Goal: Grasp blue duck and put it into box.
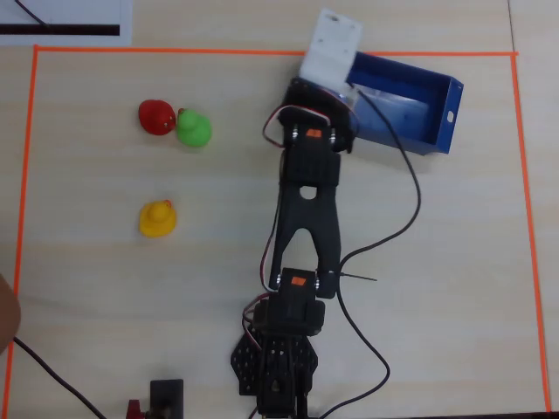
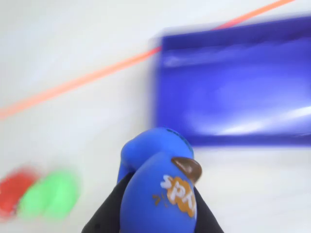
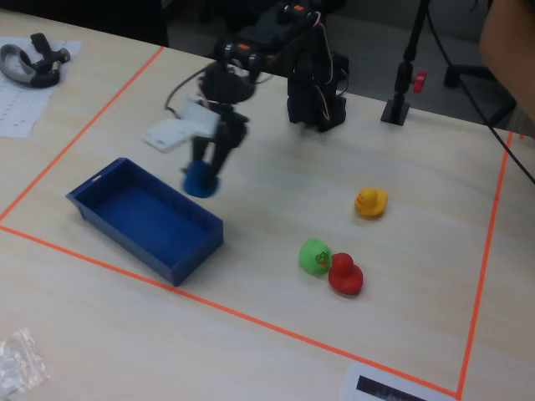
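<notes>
Gripper (image 2: pixel 158 213) clamped on blue duck (image 2: pixel 160 194), held off the table near the box (image 3: pixel 146 221), at its long side in fixed view. Green duck (image 3: pixel 314 256) & red duck (image 3: pixel 345 274) touching; yellow duck (image 3: pixel 370 201) apart from them.

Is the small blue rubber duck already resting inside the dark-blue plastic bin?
No, in the fixed view the small blue rubber duck hangs in the pincer, outside the dark-blue plastic bin.
</notes>
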Robot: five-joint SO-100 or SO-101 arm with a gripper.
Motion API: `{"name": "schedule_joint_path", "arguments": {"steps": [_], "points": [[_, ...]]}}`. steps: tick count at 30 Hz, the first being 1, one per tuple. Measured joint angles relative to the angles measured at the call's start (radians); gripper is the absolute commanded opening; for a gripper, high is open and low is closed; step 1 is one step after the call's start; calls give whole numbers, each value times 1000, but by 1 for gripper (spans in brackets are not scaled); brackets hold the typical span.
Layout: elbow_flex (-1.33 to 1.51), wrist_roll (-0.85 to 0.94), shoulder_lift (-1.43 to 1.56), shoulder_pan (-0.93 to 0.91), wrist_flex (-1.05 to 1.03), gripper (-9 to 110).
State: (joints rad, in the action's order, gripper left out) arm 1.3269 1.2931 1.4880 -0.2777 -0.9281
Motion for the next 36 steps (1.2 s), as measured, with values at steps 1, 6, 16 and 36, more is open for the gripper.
{"name": "schedule_joint_path", "arguments": {"steps": [1,6,16,36], "points": [[-41,9,-44,-43,25,0],[-210,54,-305,-143,164,0],[-281,80,-531,-144,149,26],[-52,-115,-14,-193,38,0]]}}
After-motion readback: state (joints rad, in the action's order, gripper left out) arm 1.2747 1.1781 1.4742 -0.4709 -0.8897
